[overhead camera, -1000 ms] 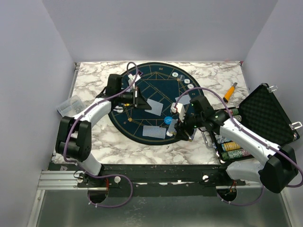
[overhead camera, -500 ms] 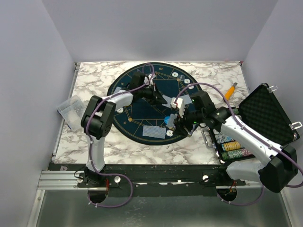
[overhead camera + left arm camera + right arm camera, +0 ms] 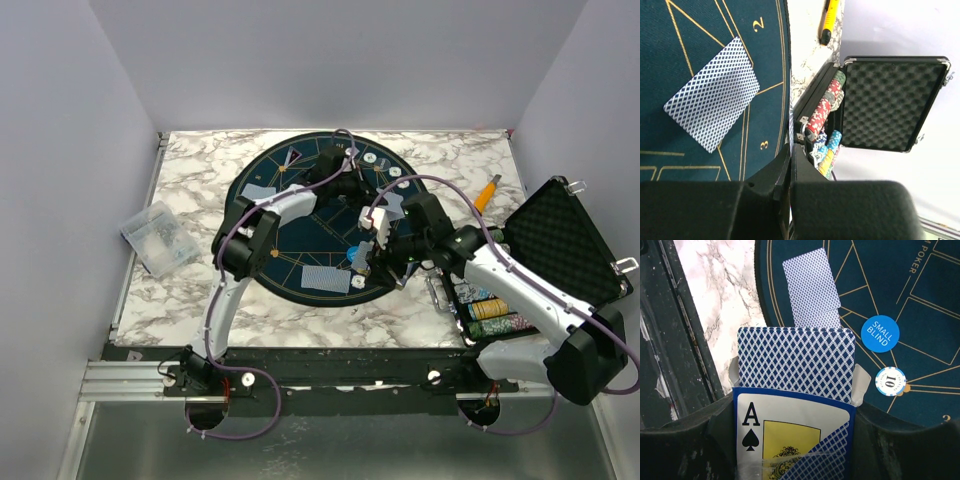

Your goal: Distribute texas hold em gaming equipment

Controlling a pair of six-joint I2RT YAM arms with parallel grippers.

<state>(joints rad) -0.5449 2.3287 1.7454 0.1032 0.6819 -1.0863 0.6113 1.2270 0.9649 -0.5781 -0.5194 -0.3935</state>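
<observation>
My left gripper point(image 3: 791, 156) is shut, and the thin edge of a playing card point(image 3: 790, 131) shows between its jaws. In the top view it hangs over the far middle of the round dark mat point(image 3: 290, 235). My right gripper point(image 3: 795, 440) is shut on an ace-of-spades card box point(image 3: 790, 435), with the blue-backed deck point(image 3: 796, 357) sticking out of it. It hovers at the mat's near right edge point(image 3: 368, 255). Below it lie a face-down card point(image 3: 810, 287), a blue small-blind disc point(image 3: 880, 333) and a white chip point(image 3: 890, 381). More cards point(image 3: 325, 278) lie on the mat.
An open black foam-lined case point(image 3: 560, 245) with rows of coloured chips point(image 3: 822, 115) stands at the right. An orange-handled tool point(image 3: 487, 193) lies at the far right. A clear plastic bag point(image 3: 158, 235) sits on the marble at the left. Small chips point(image 3: 385, 165) dot the mat's far rim.
My left arm has swung from the mat's left side across to its far middle, gripper still shut. My right arm with the card box has barely shifted.
</observation>
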